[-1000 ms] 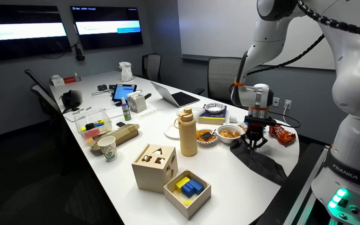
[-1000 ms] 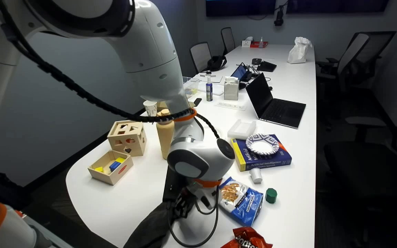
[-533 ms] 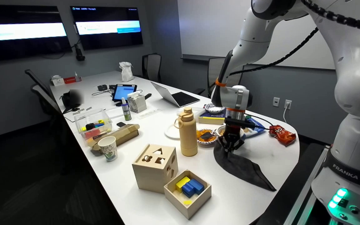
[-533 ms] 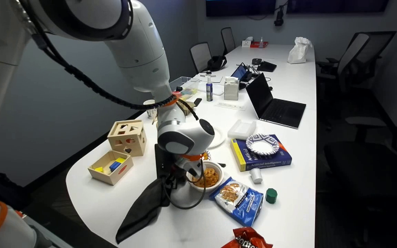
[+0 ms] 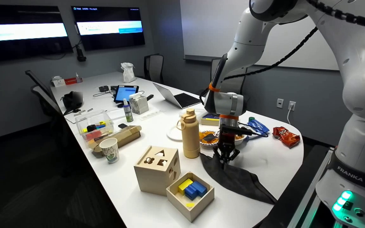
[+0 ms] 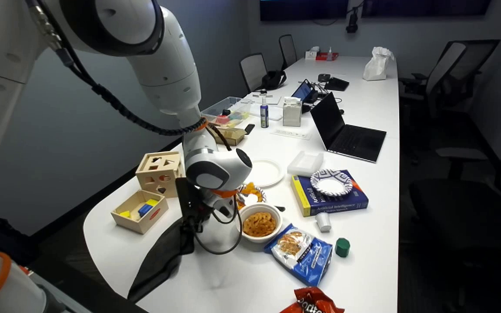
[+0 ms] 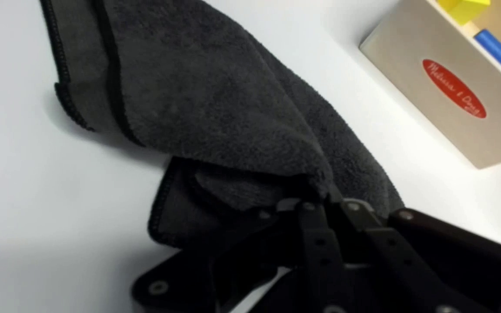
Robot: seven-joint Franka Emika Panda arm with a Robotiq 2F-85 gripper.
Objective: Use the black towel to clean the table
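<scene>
- We look along a long white tabletop (image 5: 233, 209) with a rounded end; one long edge faces a whiteboard (image 5: 211, 28);
- We see a white robot arm with orange rings (image 5: 249, 36) leaning over that rounded end;
- A black fabric towel with stitched hems (image 7: 215, 95) lies loosely folded on the rounded end; one tip reaches the rounded edge, or nearly so;
- An open silver-and-black laptop (image 6: 357, 141) stands near the whiteboard-side long edge;
- A pale wooden box with cut-out shapes (image 5: 152, 177) stands toward the opposite long edge;
- A thick blue-and-yellow book (image 6: 334, 206) lies near the whiteboard-side edge, under a patterned paper bowl (image 6: 331, 187);
- A shallow wooden tray (image 5: 203, 204) sits just beside the box, nearer the rounded edge, blue and yellow blocks (image 5: 199, 188) inside;
- An upright tan bottle with a ring-handled cap (image 5: 191, 137) stands just beside the towel's farther tip;
- A black two-fingered claw (image 7: 331, 202) is down at the towel; in the wrist view we see its fingers drawn together, a pinch of the towel between them;
- A blue-and-white snack bag (image 6: 305, 254) lies beside a round white bowl (image 6: 257, 239) of brown snacks (image 6: 259, 224);
- A crumpled red snack bag (image 5: 286, 136) lies where the whiteboard-side edge curves into the rounded end.
</scene>
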